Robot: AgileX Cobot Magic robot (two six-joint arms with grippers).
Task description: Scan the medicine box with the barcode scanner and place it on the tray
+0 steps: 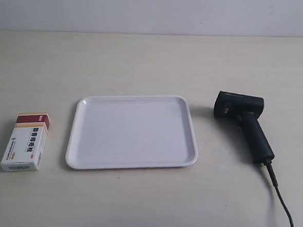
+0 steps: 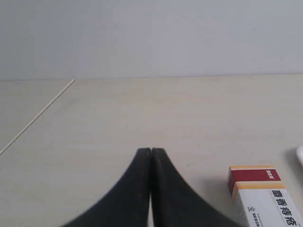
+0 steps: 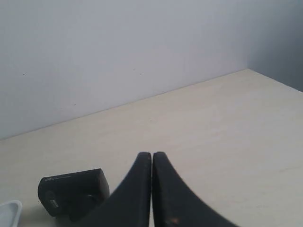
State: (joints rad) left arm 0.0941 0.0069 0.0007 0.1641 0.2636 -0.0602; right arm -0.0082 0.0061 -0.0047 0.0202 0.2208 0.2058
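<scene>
While nothing has been picked up yet, we judge the step in hand to be the first reach: one arm for the medicine box (image 1: 25, 142), the other for the barcode scanner (image 1: 243, 121). Our left hand (image 2: 151, 150) hangs above the worktop (image 1: 144, 56) with its two dark fingers pressed together and holding nothing; our right hand (image 3: 152, 154) is likewise closed and empty.

To do this well, we would open both hands wide before descending. We would take the box across its narrower sides, so that the barcode face is left uncovered, and the scanner by its long angled handle, so that the head can be aimed.

In the exterior view the box lies flat just beside the tray (image 1: 82, 158), not touching it, with the scanner on the tray's opposite side. The tray holds nothing.

The box is white card with a dark red end, an orange stripe and blue characters; a barcode shows on the short end facing the camera. The scanner is black and lies on its side, its cable trailing off the lower edge of the view.
</scene>
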